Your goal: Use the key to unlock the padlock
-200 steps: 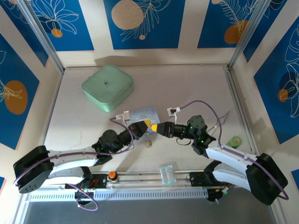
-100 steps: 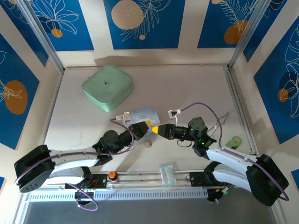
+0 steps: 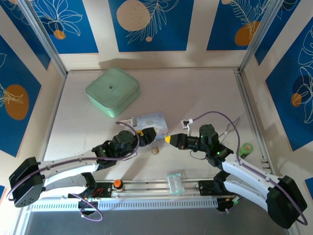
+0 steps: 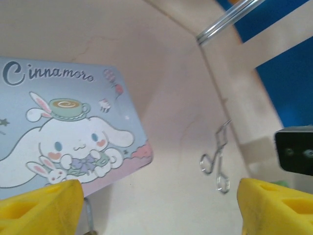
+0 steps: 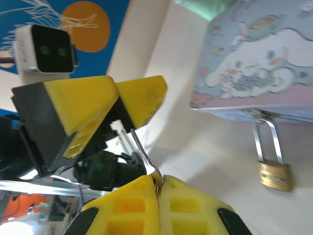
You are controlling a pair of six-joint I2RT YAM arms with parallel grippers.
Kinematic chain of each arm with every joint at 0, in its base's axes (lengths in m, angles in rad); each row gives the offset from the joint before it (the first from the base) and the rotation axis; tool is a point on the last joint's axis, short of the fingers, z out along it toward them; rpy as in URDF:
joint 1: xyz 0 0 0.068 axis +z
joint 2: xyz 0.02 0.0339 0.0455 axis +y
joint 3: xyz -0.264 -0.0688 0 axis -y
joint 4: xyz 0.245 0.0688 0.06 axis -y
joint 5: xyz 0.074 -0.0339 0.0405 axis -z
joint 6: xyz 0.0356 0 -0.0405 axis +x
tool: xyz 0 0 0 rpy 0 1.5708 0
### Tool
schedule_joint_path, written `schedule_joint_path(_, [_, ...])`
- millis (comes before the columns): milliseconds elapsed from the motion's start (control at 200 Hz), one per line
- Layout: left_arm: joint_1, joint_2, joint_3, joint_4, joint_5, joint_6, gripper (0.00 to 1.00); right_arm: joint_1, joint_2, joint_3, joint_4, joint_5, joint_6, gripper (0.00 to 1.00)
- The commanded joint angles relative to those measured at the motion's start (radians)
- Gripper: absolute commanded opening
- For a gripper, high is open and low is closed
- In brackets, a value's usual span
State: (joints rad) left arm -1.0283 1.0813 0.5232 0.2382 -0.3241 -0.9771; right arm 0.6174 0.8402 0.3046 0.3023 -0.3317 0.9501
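**A:** How far along is this?

**B:** Not far, I'd judge. The right end effector (image 5: 157, 188) is clenched on the key (image 5: 142, 152), whose thin blade sticks out past the fingertips. The left end effector (image 4: 160, 196) is released, its fingers wide apart with nothing between them. The key isn't in the lock yet and the shackle (image 5: 266, 139) looks seated. Inserting, turning and popping it open are all left.

**A:** And the padlock?

**B:** The padlock (image 5: 275, 175) lies on the counter (image 3: 195, 98), ahead of the right end effector and off to its right, apart from the key. Its shackle runs up to the edge of the blue cartoon tin (image 5: 254, 73).

**A:** What does each view add?

**B:** The right wrist view gives the key blade and the brass body clearly. The left wrist view gives the tin's lid just ahead of that end effector, and a bent wire piece (image 4: 215, 161) farther ahead. From above, the padlock is a brass speck near both tips.
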Motion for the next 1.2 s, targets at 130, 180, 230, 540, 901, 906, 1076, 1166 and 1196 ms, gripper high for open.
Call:
schedule_joint_path(130, [-0.023,0.234,0.071,-0.154,0.051,0.038,0.74,-0.022,-0.013,0.034,-0.231,0.068,-0.111,0.00])
schedule_joint_path(180, [-0.034,0.281,0.084,-0.150,0.034,0.038,0.71,-0.024,-0.012,0.029,-0.239,0.074,-0.115,0.00])
schedule_joint_path(230, [-0.037,0.322,0.093,-0.134,0.034,0.029,0.69,-0.028,-0.007,0.027,-0.246,0.077,-0.117,0.00])
schedule_joint_path(540, [-0.095,0.367,0.118,-0.174,-0.125,-0.042,0.64,-0.033,0.010,0.004,-0.249,0.072,-0.117,0.00])
schedule_joint_path(901, [-0.050,0.400,0.147,-0.285,-0.173,-0.026,0.65,-0.040,0.048,0.027,-0.235,0.054,-0.126,0.00])
schedule_joint_path(906, [-0.050,0.402,0.147,-0.284,-0.172,-0.027,0.66,-0.040,0.049,0.027,-0.235,0.054,-0.126,0.00])
schedule_joint_path(1076, [-0.065,0.416,0.146,-0.277,-0.164,-0.066,0.68,-0.038,0.043,0.024,-0.228,0.045,-0.113,0.00])
schedule_joint_path(1166, [-0.065,0.421,0.129,-0.205,-0.119,-0.055,0.68,-0.035,0.035,0.010,-0.217,0.045,-0.102,0.00])
schedule_joint_path(1196, [-0.065,0.425,0.118,-0.161,-0.099,-0.049,0.68,-0.035,0.034,0.005,-0.214,0.045,-0.100,0.00])
